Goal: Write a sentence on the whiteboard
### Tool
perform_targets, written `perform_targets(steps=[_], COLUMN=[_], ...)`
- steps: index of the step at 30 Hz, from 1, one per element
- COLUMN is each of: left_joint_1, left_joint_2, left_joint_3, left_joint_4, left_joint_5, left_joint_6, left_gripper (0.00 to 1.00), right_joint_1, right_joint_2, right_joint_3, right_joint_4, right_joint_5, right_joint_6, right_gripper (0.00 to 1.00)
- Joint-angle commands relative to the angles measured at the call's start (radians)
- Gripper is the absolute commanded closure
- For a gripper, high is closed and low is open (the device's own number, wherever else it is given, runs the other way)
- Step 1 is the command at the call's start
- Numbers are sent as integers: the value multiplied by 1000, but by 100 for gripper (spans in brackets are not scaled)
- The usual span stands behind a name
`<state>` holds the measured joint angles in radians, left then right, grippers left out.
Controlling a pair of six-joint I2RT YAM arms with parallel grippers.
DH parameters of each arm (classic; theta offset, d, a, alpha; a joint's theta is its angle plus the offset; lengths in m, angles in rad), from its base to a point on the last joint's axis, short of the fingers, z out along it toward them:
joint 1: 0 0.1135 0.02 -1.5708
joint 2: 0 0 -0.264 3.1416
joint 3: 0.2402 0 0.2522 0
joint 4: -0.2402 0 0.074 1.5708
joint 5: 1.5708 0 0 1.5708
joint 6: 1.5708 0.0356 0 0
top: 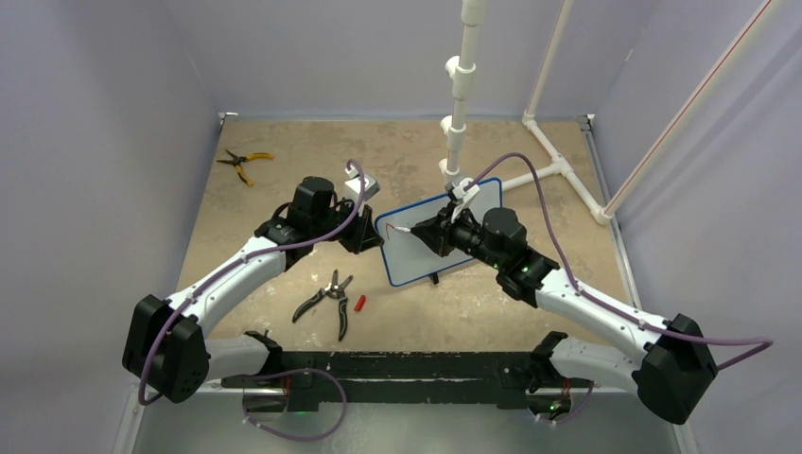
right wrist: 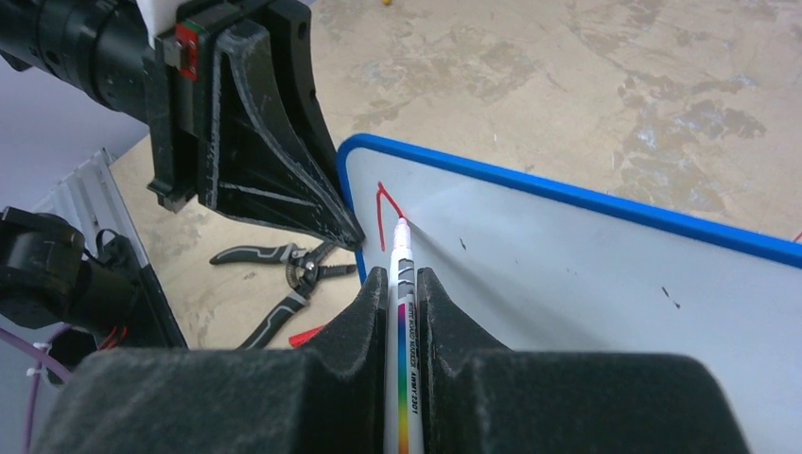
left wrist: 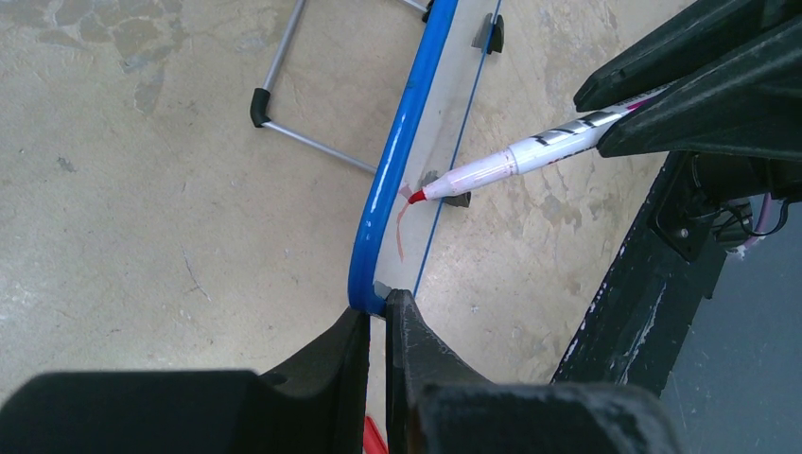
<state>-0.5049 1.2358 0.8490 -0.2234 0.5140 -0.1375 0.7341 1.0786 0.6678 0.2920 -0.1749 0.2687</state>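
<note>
At the far left of the tan table (top: 284, 142), yellow-handled pliers (top: 244, 163) are seen lying well apart from everything else. The left gripper (left wrist: 378, 310) is closed tight on the whiteboard (right wrist: 586, 274), with one finger pressed to each face at a rounded corner of the blue frame on the board's left edge. The board is found near the middle of the table, between the two arms, tilted up on edge. A grey wire stand (left wrist: 293, 132) with a black foot is seen behind it in the left wrist view. On the table in front of the board, black-handled cutters (top: 326, 301) are laid with their handles spread, and a small red cap (top: 360, 304) is set just beside them. The right gripper (right wrist: 402, 282) is clamped on a white marker (left wrist: 511, 161), whose red tip is touching the board's surface close to the held corner. Of the sentence (right wrist: 383, 203), only one short red mark is written — a bent, hooked line just inside the frame, ending at the marker's tip. White pipes (top: 459, 95) are seen standing behind the board and to the right.
</note>
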Motion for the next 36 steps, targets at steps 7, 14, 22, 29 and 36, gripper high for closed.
perform_targets(steps=[7, 14, 22, 29, 36], left_joint_1=[3, 3, 3, 3, 3], left_joint_2=[-19, -21, -20, -19, -19], left_joint_3=[29, 28, 27, 27, 26], left_joint_4=[41, 41, 41, 40, 41], left_joint_5=[1, -2, 3, 6, 8], left_joint_6=[29, 31, 32, 32, 32], left_gripper=[100, 100, 100, 100, 100], right_joint_1=[0, 1, 0, 1, 0], right_joint_2=[-25, -33, -39, -53, -61], right_joint_3=[-31, -35, -17, -2, 8], right_joint_4=[-51, -71, -23, 18, 58], right_joint_5=[37, 46, 58, 97, 119], right_joint_6=[4, 4, 18, 28, 35], right_gripper=[100, 100, 100, 100, 100])
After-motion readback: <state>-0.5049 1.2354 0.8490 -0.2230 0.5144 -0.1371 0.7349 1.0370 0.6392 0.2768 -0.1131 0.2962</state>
